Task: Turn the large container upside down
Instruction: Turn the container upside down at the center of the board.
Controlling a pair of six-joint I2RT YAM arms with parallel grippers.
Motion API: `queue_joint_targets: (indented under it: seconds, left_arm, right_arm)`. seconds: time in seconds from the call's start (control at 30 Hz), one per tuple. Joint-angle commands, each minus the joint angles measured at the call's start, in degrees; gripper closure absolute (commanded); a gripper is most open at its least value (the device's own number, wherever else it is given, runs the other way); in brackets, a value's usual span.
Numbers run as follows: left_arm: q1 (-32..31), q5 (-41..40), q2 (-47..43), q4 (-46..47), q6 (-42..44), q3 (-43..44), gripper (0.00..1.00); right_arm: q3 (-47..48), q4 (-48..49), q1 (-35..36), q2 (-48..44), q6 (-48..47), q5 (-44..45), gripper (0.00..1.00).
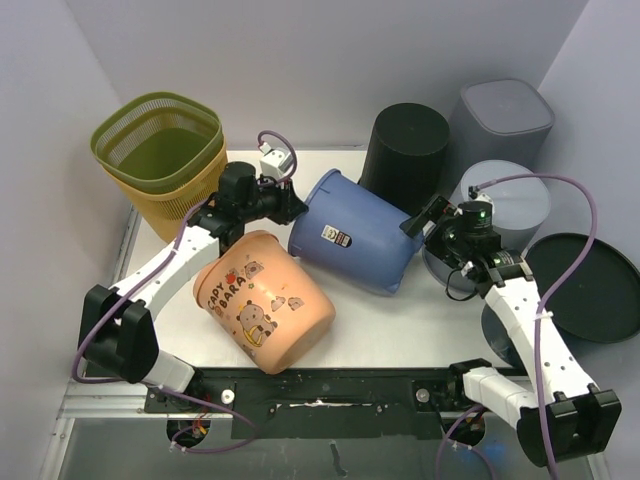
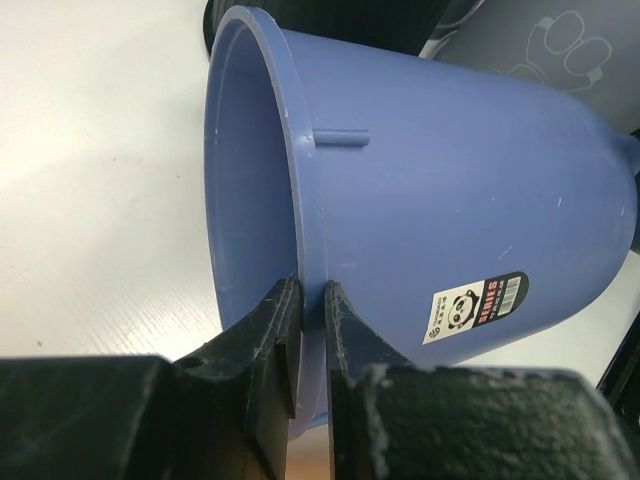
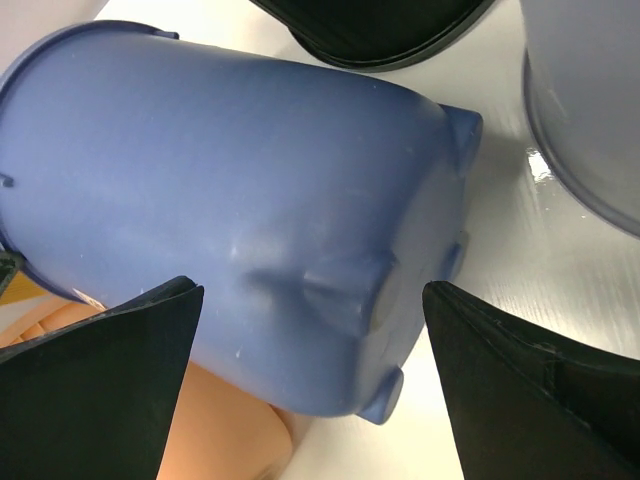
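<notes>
Table (image 1: 400,320): orange bucket (image 1: 265,300) seemingly against blue container (image 1: 365,235), left tool (image 2: 312,300) tight on rim (image 2: 298,200) (right tool (image 3: 312,290) apart)

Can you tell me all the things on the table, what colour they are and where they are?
blue bucket: one, blue, lying on its side in the middle of the table
orange bucket: one, orange with cartoon animals, tipped over at the front left
green basket: one, green mesh, back left, sitting inside the yellow basket
yellow basket: one, yellow, back left
black bin: one, black, behind the blue bucket
grey square bin: one, grey, back right
grey round bucket: one, pale grey, right side
black tray: one, black and round, far right
table: one, white
left gripper: one, black, pinching the blue bucket's rim
right gripper: one, black, open around the blue bucket's base
</notes>
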Motion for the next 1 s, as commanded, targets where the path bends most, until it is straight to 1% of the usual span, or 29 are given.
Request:
queue_joint_targets:
  seconds: [0.0, 0.33, 0.5, 0.63, 0.77, 0.97]
  left_arm:
    - [0.66, 0.77, -2.03, -4.82, 4.05, -2.78, 1.00]
    - [1.30, 1.63, -2.09, -4.80, 3.73, -3.39, 1.00]
    - [1.30, 1.64, -1.85, -4.82, 3.78, -3.52, 1.00]
    - [1.30, 1.64, -1.78, -4.72, 3.98, -3.73, 1.00]
    - [1.25, 1.47, -1.66, -4.65, 3.99, -3.99, 1.00]
    - [1.30, 1.40, -1.26, -4.03, 3.59, -4.01, 1.00]
  right_arm:
    - [-1.44, 6.86, -0.30, 0.94, 1.25, -3.15, 0.02]
    - [-5.16, 11.01, -0.14, 1.75, 3.57, -7.53, 0.02]
    - [-5.35, 12.79, -0.05, 2.67, 1.13, -11.37, 0.02]
    - [-4.54, 15.85, 0.05, 2.32, -0.66, -15.72, 0.02]
    - [-2.92, 16.97, 0.03, 0.75, -1.26, -17.77, 0.02]
    - [1.11, 15.18, 0.22, -2.06, -1.17, -19.46, 0.02]
